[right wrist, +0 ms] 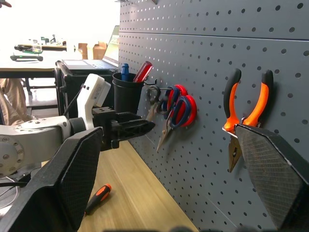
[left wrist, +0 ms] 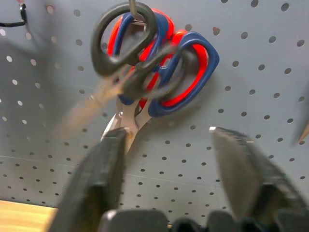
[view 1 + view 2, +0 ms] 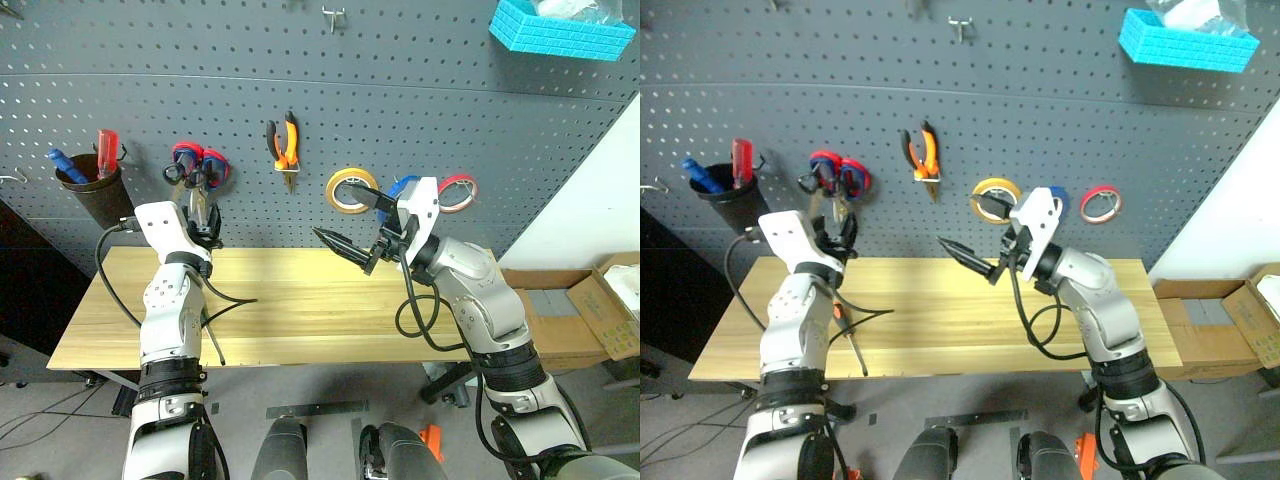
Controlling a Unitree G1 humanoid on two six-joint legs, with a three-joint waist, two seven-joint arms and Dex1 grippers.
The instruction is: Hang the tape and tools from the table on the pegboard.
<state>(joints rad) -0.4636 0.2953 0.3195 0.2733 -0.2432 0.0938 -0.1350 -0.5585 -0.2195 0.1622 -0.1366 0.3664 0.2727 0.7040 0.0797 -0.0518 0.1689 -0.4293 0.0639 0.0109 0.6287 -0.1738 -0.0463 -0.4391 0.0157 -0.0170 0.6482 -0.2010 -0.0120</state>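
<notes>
The black-handled scissors hang by a handle ring from a hook on the grey pegboard, over the red-and-blue scissors. My left gripper is open just below them, holding nothing. The orange-and-black pliers hang further right. The blue tape is on the board, mostly hidden behind my right wrist. My right gripper is open and empty above the wooden table. A small orange-handled tool lies on the table by my left arm.
A black cup with a blue and a red tool hangs at the far left. A yellow tape roll and a red one hang near my right wrist. A blue bin sits top right. Cardboard boxes stand right of the table.
</notes>
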